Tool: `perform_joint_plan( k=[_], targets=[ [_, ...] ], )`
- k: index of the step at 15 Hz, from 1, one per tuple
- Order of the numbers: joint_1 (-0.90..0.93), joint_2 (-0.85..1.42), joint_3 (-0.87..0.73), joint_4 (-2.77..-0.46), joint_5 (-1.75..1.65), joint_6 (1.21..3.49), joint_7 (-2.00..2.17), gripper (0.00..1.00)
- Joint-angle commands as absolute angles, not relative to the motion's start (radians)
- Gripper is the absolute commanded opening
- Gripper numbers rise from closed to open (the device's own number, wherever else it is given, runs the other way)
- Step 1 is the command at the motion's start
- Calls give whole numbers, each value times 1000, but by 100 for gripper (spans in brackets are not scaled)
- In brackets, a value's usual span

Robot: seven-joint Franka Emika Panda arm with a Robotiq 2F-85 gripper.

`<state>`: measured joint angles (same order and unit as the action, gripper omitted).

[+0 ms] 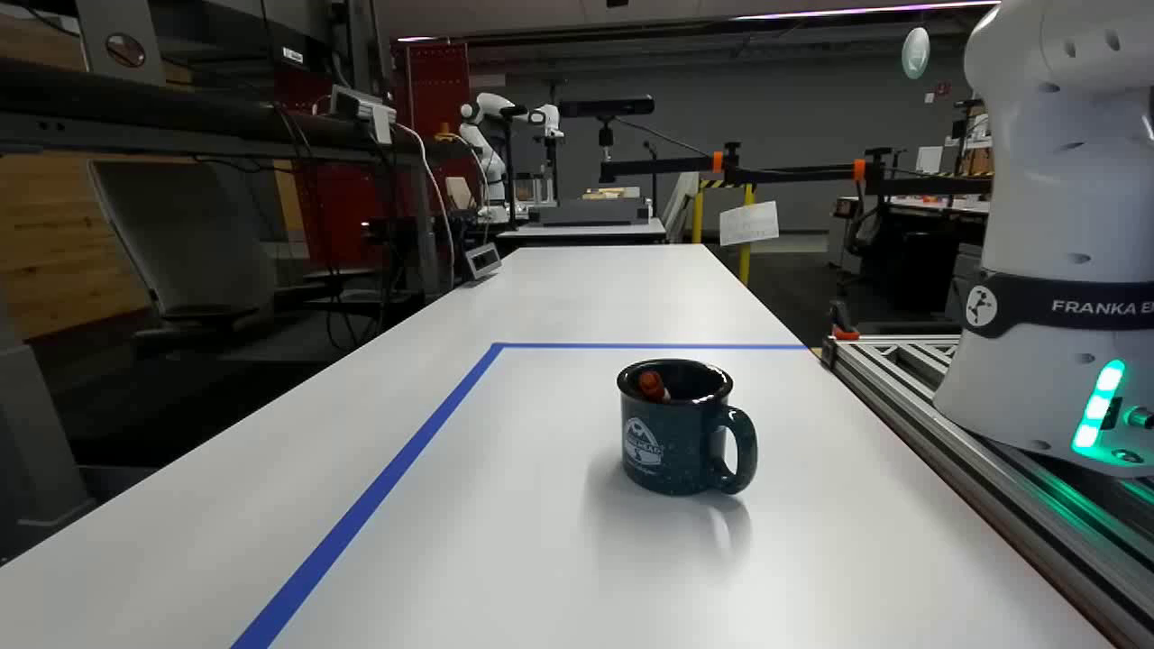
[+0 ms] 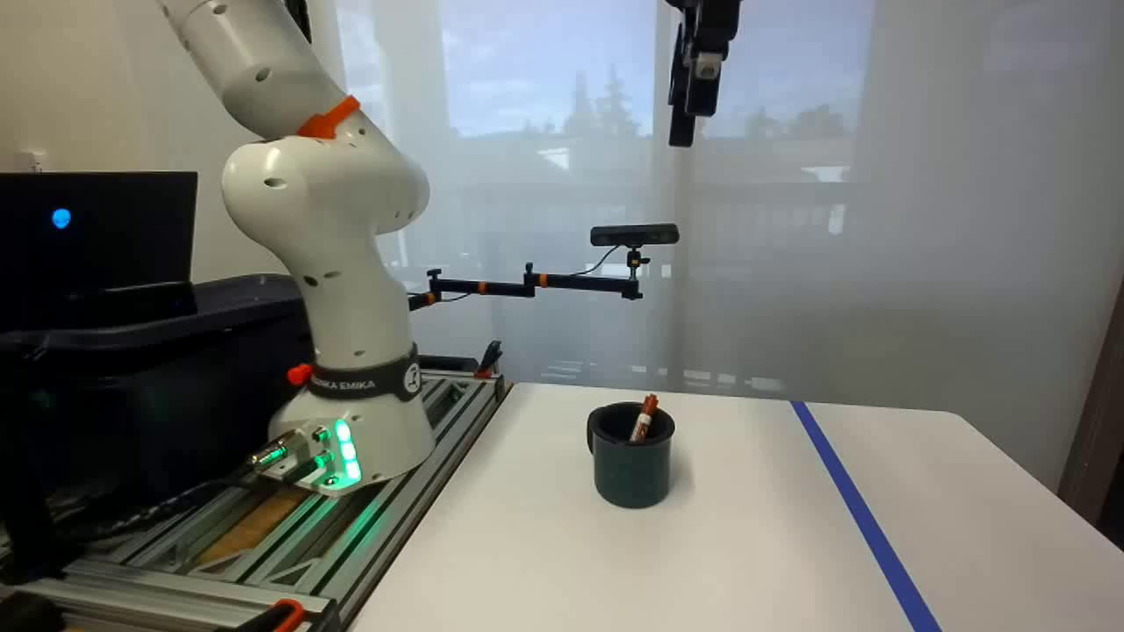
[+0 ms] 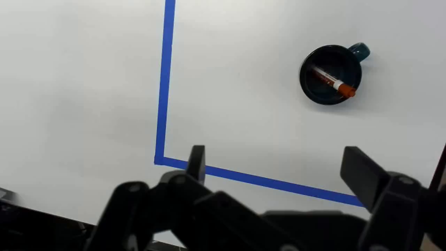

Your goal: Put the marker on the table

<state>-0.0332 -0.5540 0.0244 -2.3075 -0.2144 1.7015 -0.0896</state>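
1. Bench [image 3: 226,87]: white, crossed by blue tape [image 3: 165,80].
2. Tool [image 3: 273,157]: spread wide, high above the bench.
3. Mug [image 2: 632,474]: dark teal, standing upright on the bench, inside the tape corner.
4. Marker [image 3: 325,77]: leaning in the mug, orange-brown end uppermost near the rim, well below the tool and apart from it.

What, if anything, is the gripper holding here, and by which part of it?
Nothing: the Robotiq gripper stands open and empty; the orange-capped marker leans inside the dark green mug.
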Motion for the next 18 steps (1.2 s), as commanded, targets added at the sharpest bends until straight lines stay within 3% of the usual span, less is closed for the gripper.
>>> perform_joint_plan(
  k=[1,12,18],
  targets=[
    [-18,-553,13,-2304,-220,1697,-84,100],
    [146,-461,-7,-2438,-65,1938,-366,100],
    [157,-330,29,-2475,-32,1895,-368,100]
  ],
)
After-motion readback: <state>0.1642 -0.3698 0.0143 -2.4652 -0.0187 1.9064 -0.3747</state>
